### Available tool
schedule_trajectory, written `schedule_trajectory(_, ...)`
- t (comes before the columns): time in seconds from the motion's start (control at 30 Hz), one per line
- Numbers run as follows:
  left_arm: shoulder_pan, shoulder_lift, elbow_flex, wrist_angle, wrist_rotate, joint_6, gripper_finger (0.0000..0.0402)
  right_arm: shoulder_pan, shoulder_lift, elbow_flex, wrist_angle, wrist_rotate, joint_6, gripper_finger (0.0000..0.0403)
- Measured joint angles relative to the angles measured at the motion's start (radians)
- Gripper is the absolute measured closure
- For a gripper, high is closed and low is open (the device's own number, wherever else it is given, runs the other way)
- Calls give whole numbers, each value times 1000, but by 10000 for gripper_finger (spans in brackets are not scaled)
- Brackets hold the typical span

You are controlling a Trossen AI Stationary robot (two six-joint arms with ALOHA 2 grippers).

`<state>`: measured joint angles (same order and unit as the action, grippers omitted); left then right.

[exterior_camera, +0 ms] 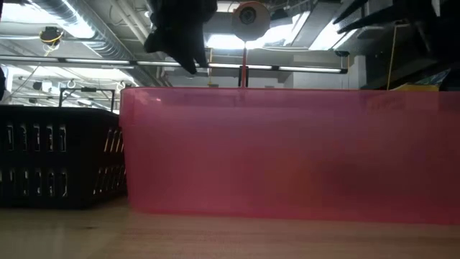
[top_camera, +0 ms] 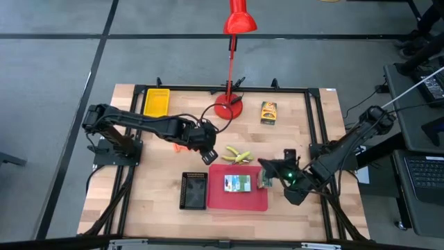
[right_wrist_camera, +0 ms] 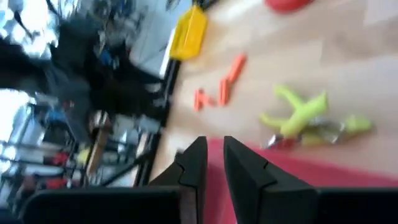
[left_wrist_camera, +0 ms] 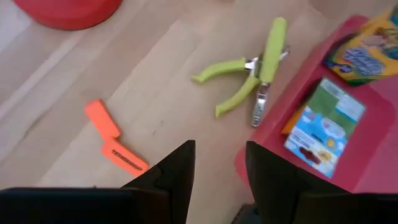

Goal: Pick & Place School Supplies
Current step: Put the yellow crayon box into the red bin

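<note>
The wooden bench (top_camera: pixel 139 201) carries three flat trays: a red tray (top_camera: pixel 255 199) toward 6 o'clock, a black one (top_camera: pixel 193 190) just beside it on its 9 o'clock side, and a yellow one (top_camera: pixel 157 101) up around 10 o'clock. The red desk lamp (top_camera: pixel 228 105) stands near 12.

Crayon boxes, I count three. One crayon box (top_camera: pixel 237 184) lies flat in the red tray, long axis running 3-to-9. A second box (top_camera: pixel 269 112) sits on bare wood around 1 o'clock, long axis 12-to-6. The third box (top_camera: pixel 266 180) is at the tray's 3 o'clock edge, right at the right end effector (top_camera: pixel 266 169); its fingers are nearly together, but I can't tell whether they're really grasping it.

The scissors-like tool (top_camera: pixel 237 155) lies on the wood just off the tray's 12 o'clock edge, handles splayed toward 9, tip toward 3.

Orange sticks (top_camera: pixel 179 147): the left wrist view shows two (left_wrist_camera: pixel 115 145), touching end to end, while the right wrist view shows three (right_wrist_camera: pixel 219 86).

The left end effector (top_camera: pixel 206 154) hovers near the sticks and the tool, fingers parted, nothing between them.
</note>
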<state>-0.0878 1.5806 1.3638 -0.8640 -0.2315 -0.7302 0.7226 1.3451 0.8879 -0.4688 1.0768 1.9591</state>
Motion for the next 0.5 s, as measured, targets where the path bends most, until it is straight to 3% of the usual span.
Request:
schedule_trajectory(0.17, -2, 0, -4, 45, -56, -15, 263, -105, -40, 0, -137, -115, 39, 359)
schedule_trajectory(0.5, 4, 0, -4, 99, -67, -9, 263, -433, -208, 0, -464, -350, -244, 362)
